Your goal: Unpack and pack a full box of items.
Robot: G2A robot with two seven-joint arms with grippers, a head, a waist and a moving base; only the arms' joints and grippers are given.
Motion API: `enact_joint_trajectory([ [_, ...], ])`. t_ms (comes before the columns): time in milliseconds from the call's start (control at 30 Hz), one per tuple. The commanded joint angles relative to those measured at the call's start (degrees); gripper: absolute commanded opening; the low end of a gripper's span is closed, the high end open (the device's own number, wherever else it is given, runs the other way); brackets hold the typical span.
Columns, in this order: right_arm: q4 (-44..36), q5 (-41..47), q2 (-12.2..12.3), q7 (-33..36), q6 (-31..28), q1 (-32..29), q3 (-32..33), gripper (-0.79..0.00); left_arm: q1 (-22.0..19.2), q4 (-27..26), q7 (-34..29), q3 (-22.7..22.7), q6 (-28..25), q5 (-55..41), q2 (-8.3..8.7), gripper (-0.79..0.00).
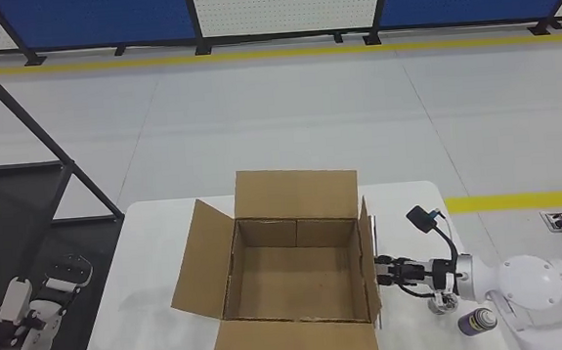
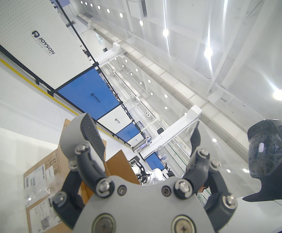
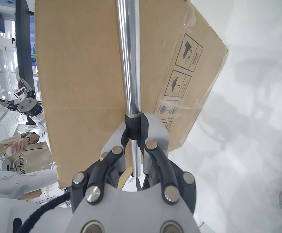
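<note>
An open cardboard box [image 1: 297, 195] stands in the middle of the white table [image 1: 151, 282] with its flaps spread; bare cardboard shows on its floor. My right gripper [image 1: 381, 269] sits just outside the box's right flap [image 3: 83, 66]. It [image 3: 134, 130] is shut on a shiny metal rod [image 3: 128, 66] wrapped with a black band, and the rod runs along the flap's outer face. My left gripper [image 1: 67, 271] hangs off the table's left side, open and pointing upward with nothing between its fingers [image 2: 92, 132]. The box [image 2: 44, 172] lies beyond it.
A dark can [image 1: 475, 321] and a small white-topped item [image 1: 444, 304] stand on the table at the right, on the near side of my right wrist. A black metal frame [image 1: 23, 124] rises beside the table's left side. Bare table shows left of the box.
</note>
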Motion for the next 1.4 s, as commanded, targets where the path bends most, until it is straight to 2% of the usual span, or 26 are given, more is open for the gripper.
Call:
enact_joint_trajectory([
  [0, -0.17, 0.48, 0.05, 0.28, -0.18, -0.09, -0.27, -0.785, 0.0, 0.0, 0.0, 0.0, 0.0, 0.0, 0.0, 0.0],
  [167, 0.61, 0.65, 0.14, -0.33, -0.21, 0.43, -1.18, -0.785, 0.0, 0.0, 0.0, 0.0, 0.0, 0.0, 0.0, 0.0],
  [333, 1.97, 0.04, 0.81, -0.82, 0.49, 1.32, 2.08, -0.785, 0.0, 0.0, 0.0, 0.0, 0.0, 0.0, 0.0, 0.0],
  [500, 3.37, -6.19, 1.66, 0.04, 3.17, 3.43, 3.34, -0.785, 0.0, 0.0, 0.0, 0.0, 0.0, 0.0, 0.0, 0.0],
  [767, 11.1, -16.96, 1.7, -0.42, 8.72, 10.31, -2.72, -0.785, 0.0, 0.0, 0.0, 0.0, 0.0, 0.0, 0.0, 0.0],
  [900, 15.92, -19.15, 1.49, 0.22, 11.09, 13.73, -5.12, -0.785, 0.0, 0.0, 0.0, 0.0, 0.0, 0.0, 0.0, 0.0],
  [1267, 15.92, -19.15, 1.49, 0.22, 11.09, 13.73, -5.12, -0.785, 0.0, 0.0, 0.0, 0.0, 0.0, 0.0, 0.0, 0.0],
  [1367, 15.95, -20.59, 1.52, -2.72, 12.92, 12.74, -5.27, -0.785, 0.0, 0.0, 0.0, 0.0, 0.0, 0.0, 0.0, 0.0],
])
